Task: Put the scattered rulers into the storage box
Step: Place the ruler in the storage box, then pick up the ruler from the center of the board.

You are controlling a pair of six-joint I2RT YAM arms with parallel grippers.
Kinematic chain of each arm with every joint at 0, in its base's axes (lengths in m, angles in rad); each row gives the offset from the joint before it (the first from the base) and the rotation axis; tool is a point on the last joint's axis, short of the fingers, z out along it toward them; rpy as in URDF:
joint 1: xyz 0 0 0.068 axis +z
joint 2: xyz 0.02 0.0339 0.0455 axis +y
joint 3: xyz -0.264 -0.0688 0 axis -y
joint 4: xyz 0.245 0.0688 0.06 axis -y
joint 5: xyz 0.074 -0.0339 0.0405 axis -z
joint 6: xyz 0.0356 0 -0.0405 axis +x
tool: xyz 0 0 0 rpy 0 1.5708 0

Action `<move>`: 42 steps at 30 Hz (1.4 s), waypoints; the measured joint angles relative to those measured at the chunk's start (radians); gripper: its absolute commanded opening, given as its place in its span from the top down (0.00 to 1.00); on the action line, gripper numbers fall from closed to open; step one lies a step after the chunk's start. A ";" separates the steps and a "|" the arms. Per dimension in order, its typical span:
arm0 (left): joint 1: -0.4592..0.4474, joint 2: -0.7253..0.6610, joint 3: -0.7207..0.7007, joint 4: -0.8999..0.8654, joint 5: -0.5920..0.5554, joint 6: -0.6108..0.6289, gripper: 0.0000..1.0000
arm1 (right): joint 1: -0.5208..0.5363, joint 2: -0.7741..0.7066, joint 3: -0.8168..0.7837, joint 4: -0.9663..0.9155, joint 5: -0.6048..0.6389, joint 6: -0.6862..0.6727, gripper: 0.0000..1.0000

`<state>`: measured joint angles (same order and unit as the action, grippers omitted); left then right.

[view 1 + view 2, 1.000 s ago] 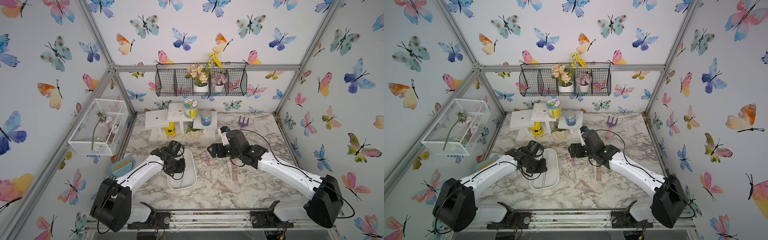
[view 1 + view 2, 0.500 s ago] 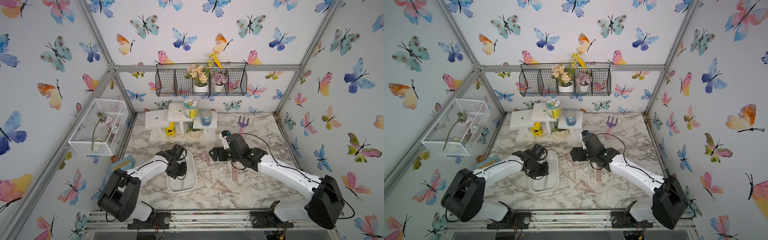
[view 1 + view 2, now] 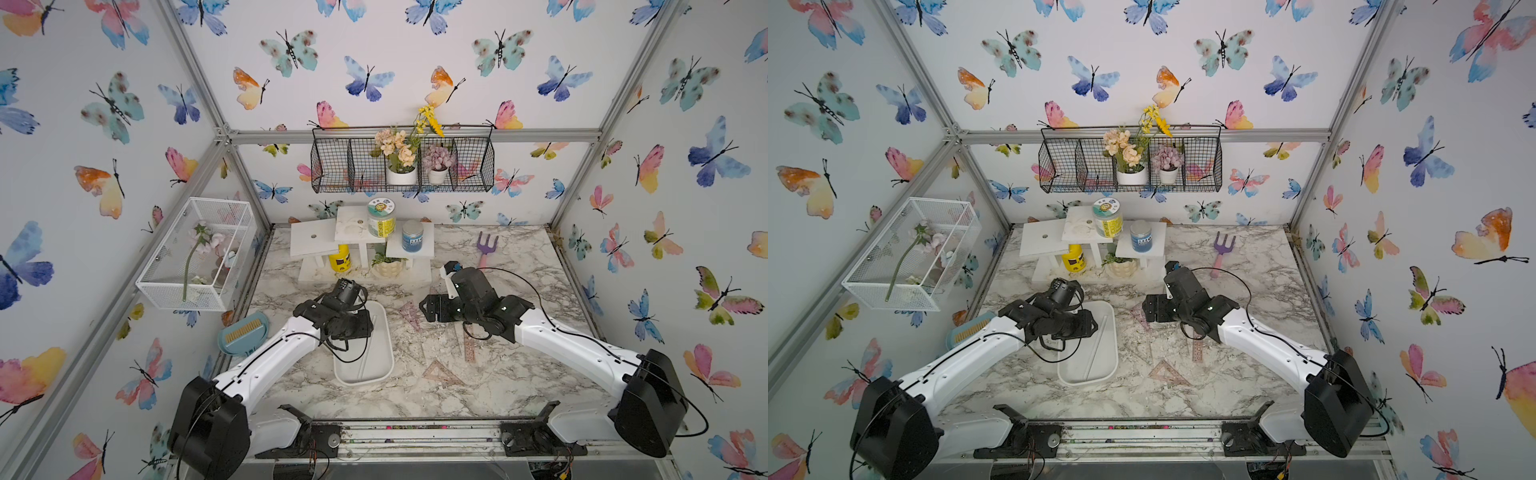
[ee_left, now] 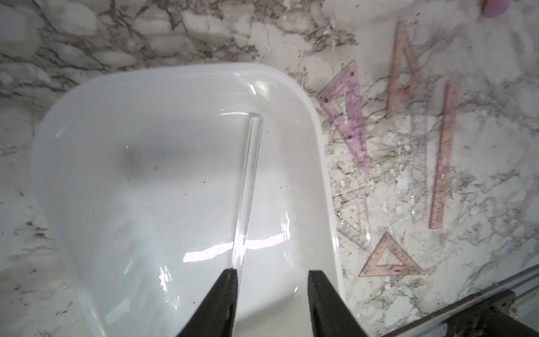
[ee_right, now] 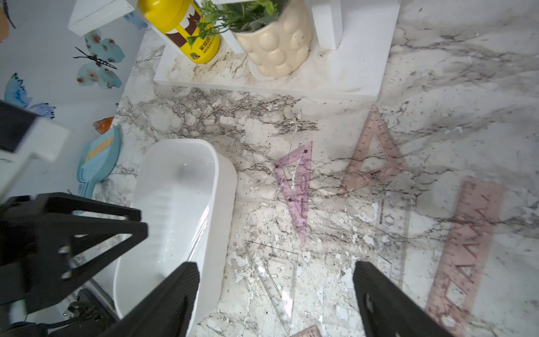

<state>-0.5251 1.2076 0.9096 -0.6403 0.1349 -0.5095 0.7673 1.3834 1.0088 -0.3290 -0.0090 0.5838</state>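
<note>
The white storage box (image 3: 384,365) (image 4: 145,175) (image 5: 180,186) lies left of centre in both top views. My left gripper (image 4: 272,272) (image 3: 358,330) hangs over it, open. A clear ruler (image 4: 248,186) stands on edge inside, leaning against one finger. My right gripper (image 5: 275,267) (image 3: 432,309) is open above the marble, with a clear set square (image 5: 274,271) lying below its gap. Beside the box lie a purple set square (image 5: 296,186) (image 3: 409,313), a pink set square (image 5: 373,157), a pink straight ruler (image 5: 466,248) (image 3: 469,347) and a small pink triangle (image 4: 389,258) (image 3: 440,372).
A white stepped stand (image 3: 361,232) with jars, a yellow can (image 5: 186,26) and a cream plant pot (image 5: 274,49) stands behind the box. A purple garden fork (image 3: 486,247) lies at the back right. A blue brush (image 3: 243,332) sits at the table's left edge.
My left gripper has opened and let go of the clear ruler, which now rests in the box. The left arm drew back along the box. The right gripper shifted slightly.
</note>
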 measured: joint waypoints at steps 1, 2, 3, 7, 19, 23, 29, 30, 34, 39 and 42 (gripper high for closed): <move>0.000 -0.024 0.016 -0.006 -0.003 0.000 0.54 | 0.000 0.006 0.000 -0.007 0.010 0.001 0.15; 0.000 -0.042 0.028 -0.010 -0.006 0.001 0.53 | 0.000 0.014 0.001 -0.015 0.021 0.003 0.16; 0.000 -0.058 0.040 -0.013 -0.007 0.002 0.53 | 0.000 0.020 0.003 -0.029 0.034 0.005 0.18; 0.000 -0.093 0.099 -0.016 -0.007 0.012 0.53 | -0.001 0.027 0.004 -0.066 0.084 0.010 0.27; -0.015 -0.044 0.158 0.073 0.138 0.000 0.54 | -0.029 0.092 0.028 -0.161 0.194 0.029 0.45; -0.055 -0.032 0.124 0.135 0.171 -0.033 0.55 | -0.029 0.096 0.013 -0.168 0.197 0.043 0.47; -0.126 -0.017 0.036 0.214 0.208 -0.095 0.56 | -0.036 0.108 -0.022 -0.182 0.198 0.063 0.47; -0.134 -0.016 0.027 0.221 0.209 -0.103 0.56 | -0.039 0.111 -0.027 -0.183 0.200 0.065 0.46; -0.163 -0.016 -0.007 0.259 0.212 -0.135 0.57 | -0.069 0.137 -0.045 -0.183 0.201 0.070 0.44; -0.184 -0.013 -0.032 0.299 0.215 -0.166 0.59 | -0.119 0.171 -0.068 -0.184 0.200 0.069 0.41; -0.193 -0.003 -0.040 0.327 0.217 -0.179 0.59 | -0.140 0.186 -0.069 -0.182 0.200 0.063 0.41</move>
<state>-0.7177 1.2041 0.8700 -0.3134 0.3519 -0.6888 0.6277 1.5696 0.9401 -0.5114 0.1905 0.6468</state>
